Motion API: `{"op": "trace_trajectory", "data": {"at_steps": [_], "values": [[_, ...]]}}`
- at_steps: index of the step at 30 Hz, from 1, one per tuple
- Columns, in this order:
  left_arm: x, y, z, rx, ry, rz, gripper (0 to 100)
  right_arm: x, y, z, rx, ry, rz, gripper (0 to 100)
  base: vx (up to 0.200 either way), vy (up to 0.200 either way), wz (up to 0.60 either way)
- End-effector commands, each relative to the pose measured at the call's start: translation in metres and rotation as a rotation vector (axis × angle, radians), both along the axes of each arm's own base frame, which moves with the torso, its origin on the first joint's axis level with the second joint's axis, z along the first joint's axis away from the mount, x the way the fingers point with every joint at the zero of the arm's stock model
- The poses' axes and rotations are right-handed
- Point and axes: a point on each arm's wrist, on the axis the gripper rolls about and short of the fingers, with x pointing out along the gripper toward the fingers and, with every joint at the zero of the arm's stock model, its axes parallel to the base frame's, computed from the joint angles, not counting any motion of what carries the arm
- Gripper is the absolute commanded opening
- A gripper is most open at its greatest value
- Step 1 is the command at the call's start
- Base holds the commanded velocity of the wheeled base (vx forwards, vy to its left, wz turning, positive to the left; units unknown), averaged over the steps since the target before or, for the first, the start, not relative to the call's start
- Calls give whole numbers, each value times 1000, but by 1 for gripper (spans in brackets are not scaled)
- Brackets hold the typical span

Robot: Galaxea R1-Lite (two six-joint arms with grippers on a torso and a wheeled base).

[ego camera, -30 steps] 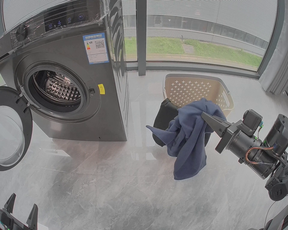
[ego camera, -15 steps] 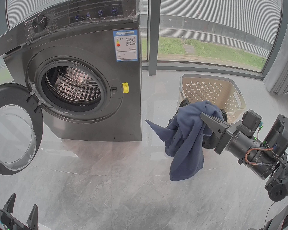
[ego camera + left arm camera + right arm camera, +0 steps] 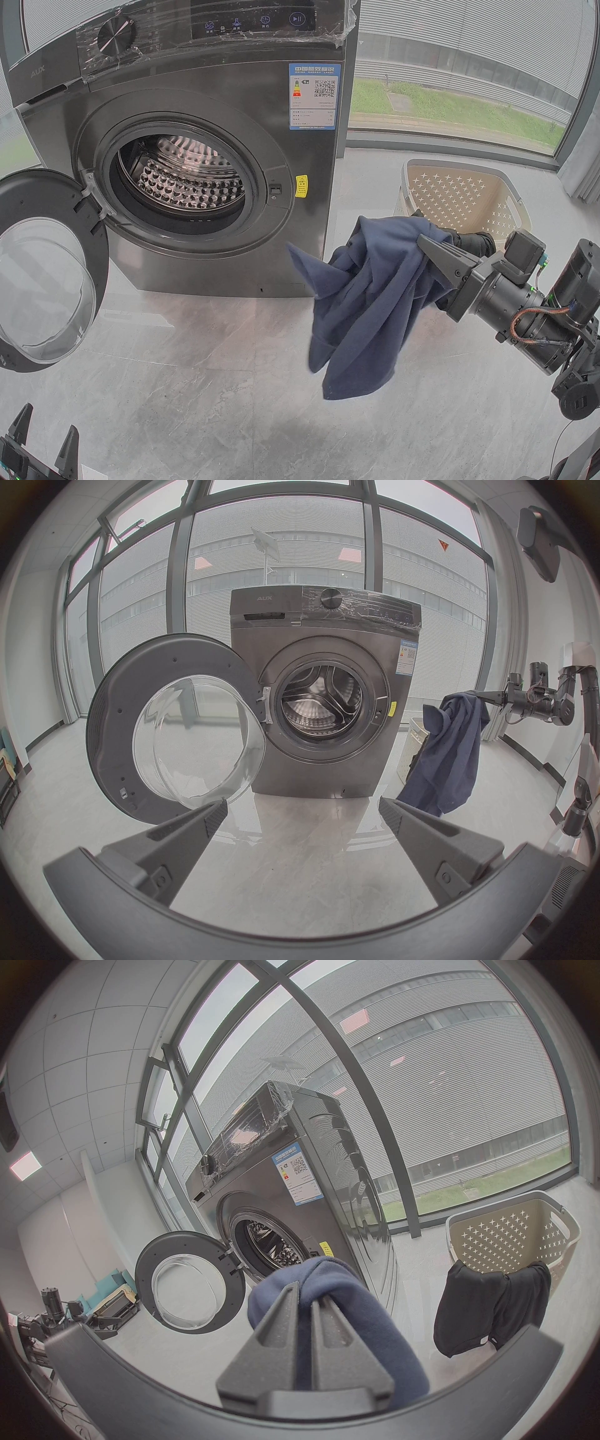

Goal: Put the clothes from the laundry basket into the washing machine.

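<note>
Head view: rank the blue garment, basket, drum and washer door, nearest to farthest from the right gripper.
1. Blue garment, held in the right gripper.
2. Basket, just behind it.
3. Drum, to the left.
4. Door, far left.

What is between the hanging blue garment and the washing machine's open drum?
Nothing stands there: the head view shows only bare floor and the machine's front between the blue garment and the drum.

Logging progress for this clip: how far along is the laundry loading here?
Done: the washing machine door is open; the drum shows no clothes. In hand: the right gripper is shut on the blue garment, hanging outside the laundry basket. Left: loading it, then the black garment draped over the basket's rim. The left gripper is open and empty.
</note>
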Motion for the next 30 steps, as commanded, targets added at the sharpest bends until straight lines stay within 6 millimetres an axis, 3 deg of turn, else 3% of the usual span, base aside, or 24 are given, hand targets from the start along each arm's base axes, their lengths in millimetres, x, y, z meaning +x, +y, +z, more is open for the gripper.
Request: {"op": "trace_trajectory", "data": {"at_steps": [1,12,30], "values": [[1,0,-5,0,7,0,100,1,-1,0,0,1,-5,0,-200,0,0],[1,0,-5,0,7,0,100,2,-1,-1,-3,5,-10,0,-18,0,0],[1,0,-5,-2,7,0,100,4,-3,-1,-3,5,-19,0,0,200,0]]}}
